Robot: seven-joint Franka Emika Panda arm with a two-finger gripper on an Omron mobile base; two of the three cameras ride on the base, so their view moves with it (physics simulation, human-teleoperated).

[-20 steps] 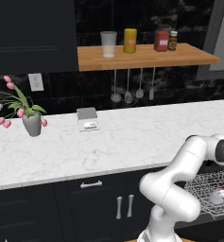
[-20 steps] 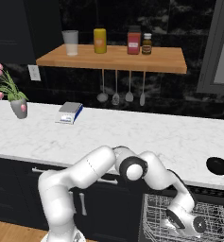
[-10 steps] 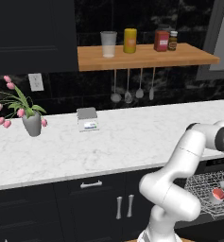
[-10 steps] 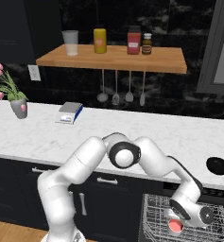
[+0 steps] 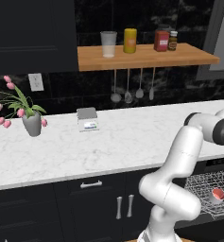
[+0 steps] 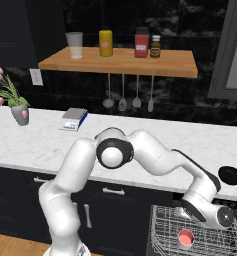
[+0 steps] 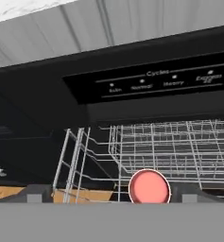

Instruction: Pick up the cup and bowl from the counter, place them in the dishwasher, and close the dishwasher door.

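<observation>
the long white marble tabletop [image 5: 108, 146] is seen across the middle, a flower vase [image 5: 32, 124] at 9 o'clock and a small scale [image 5: 87, 119] near centre. below, at 4 o'clock, the dishwasher [image 6: 200, 240] is open, its wire rack [image 7: 165, 151] pulled out. a red cup [image 6: 185, 238] is set in the rack. the pincer [image 6: 225, 220] is spread, released, just above.

The arm [image 6: 140, 155] is glossy white, built of fat rounded tube segments that swell at each bend. Dark charcoal rings and round caps mark its joints, one big black disc at the elbow. Its hand is white with a grey round end cap.
</observation>
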